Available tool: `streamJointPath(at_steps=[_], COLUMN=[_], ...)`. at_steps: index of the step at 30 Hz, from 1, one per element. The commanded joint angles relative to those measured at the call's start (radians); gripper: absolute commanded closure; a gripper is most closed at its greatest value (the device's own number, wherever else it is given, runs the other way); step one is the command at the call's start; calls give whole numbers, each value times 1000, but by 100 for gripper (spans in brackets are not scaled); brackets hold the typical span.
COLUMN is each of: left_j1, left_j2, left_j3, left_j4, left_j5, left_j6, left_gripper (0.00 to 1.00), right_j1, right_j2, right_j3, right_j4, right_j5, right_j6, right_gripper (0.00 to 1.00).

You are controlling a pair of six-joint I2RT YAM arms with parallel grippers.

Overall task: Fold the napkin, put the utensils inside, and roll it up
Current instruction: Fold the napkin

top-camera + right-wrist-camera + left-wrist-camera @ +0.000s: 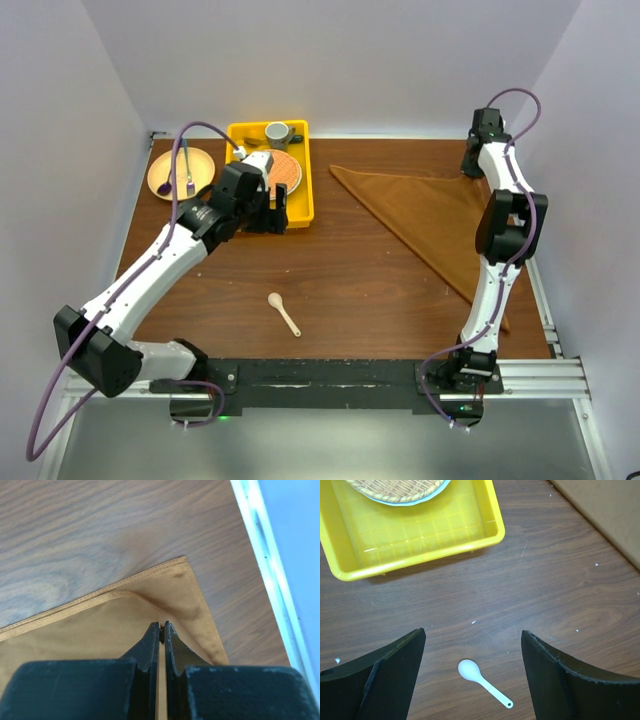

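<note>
Nearest to the arm bases, the small pale cream spoon (284, 313) lies alone on the dark wooden table (350, 270), its round bowl toward the far left and its thin handle toward the near right. Farther back on the left, the left gripper (272, 217) hangs above the near edge of the yellow plastic tray (305, 200); its fingers (395, 670) are spread wide and hold nothing. On the right side lies the rust-brown cloth napkin (420, 205), folded into a flat triangle. At its far right corner the right gripper (161, 627) has its fingers pressed together, pinching the upper layer of the cloth near the table's edge
</note>
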Motion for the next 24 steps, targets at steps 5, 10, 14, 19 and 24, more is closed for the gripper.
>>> streamJointPath(at_steps=[5,10,14,19,24], left_j1=[7,5,5,5,5], left_j2=[25,53,59,54,51], left_j3=[78,95,98,89,94], left_j4=[-22,-35,-29,-27,-33], left_j5=[50,88,101,107,113], left_j6=[-38,-57,-81,-110,-123], left_gripper=[18,18,18,18,18], right_j1=[1,1,3,3,7], right_j2=[14,40,59,118,184], right_j3=[-4,17,28,121,307], right_j4=[70,78,84,41,-97], right_j5=[-42,-53,-71,-52,60], right_j6=[-1,-15,-16,-5,41], right_gripper=[100,100,100,87,47])
